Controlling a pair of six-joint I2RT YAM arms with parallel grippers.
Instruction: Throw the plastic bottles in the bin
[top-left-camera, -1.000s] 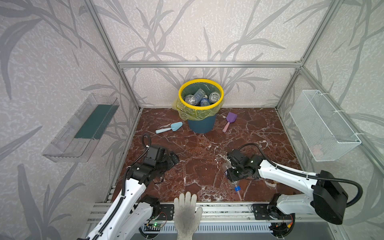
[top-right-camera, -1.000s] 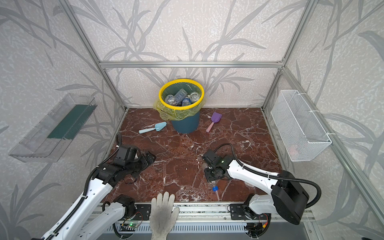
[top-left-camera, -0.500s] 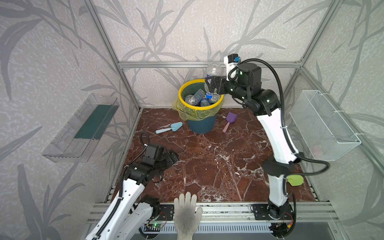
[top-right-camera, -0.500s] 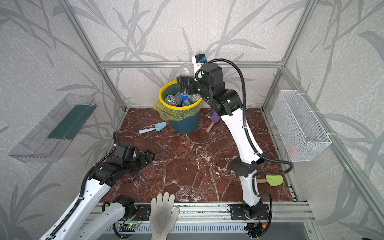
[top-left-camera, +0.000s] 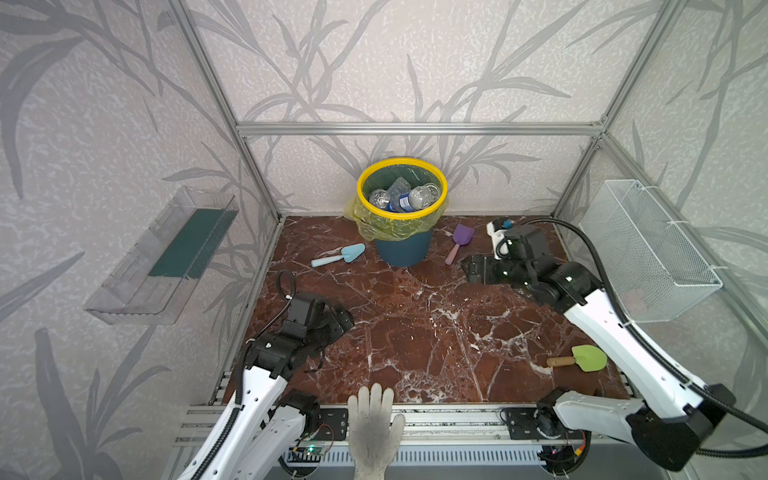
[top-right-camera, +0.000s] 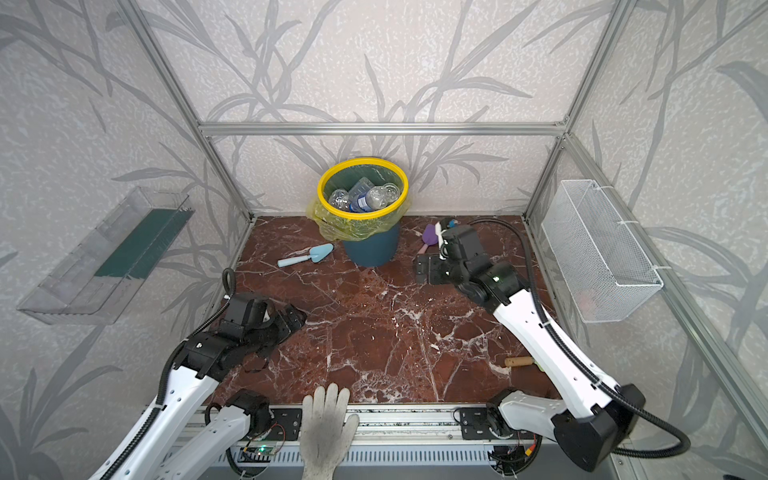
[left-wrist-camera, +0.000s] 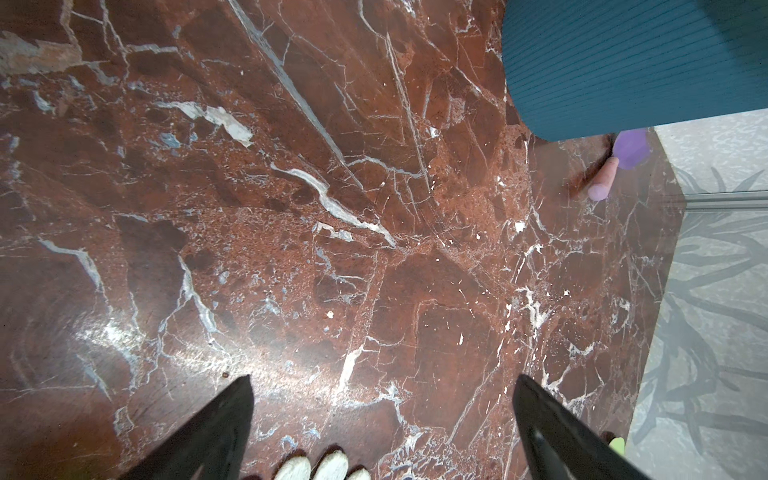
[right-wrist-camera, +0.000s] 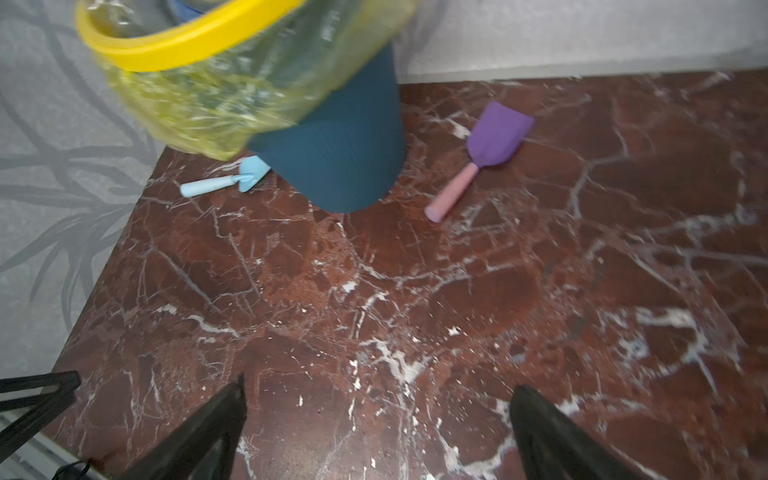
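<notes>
The dark teal bin (top-left-camera: 402, 251) (top-right-camera: 372, 249) with its yellow rim and liner bag stands at the back middle of the red marble floor. Several clear plastic bottles (top-left-camera: 409, 198) (top-right-camera: 368, 197) lie inside it; no bottle shows on the floor. My right gripper (top-left-camera: 476, 270) (top-right-camera: 428, 269) (right-wrist-camera: 379, 386) hovers well above the floor to the right of the bin, open and empty. In the right wrist view the bin (right-wrist-camera: 340, 158) is ahead of the jaws. My left gripper (top-left-camera: 338, 322) (top-right-camera: 291, 322) (left-wrist-camera: 384, 378) is open over bare floor at the front left, with the bin's wall (left-wrist-camera: 623, 62) far ahead.
A light-blue shovel (top-left-camera: 338, 255) lies left of the bin, a purple one (top-left-camera: 457, 241) right of it and a green one (top-left-camera: 582, 359) at the front right. A gloved hand (top-left-camera: 374, 419) rests on the front rail. A wire basket (top-left-camera: 648, 249) and a clear tray (top-left-camera: 162, 257) hang on the side walls.
My right gripper took a bottle from the front floor up over the bin and opened. It has since come down, empty, to the right of the bin. The left arm barely moved.
</notes>
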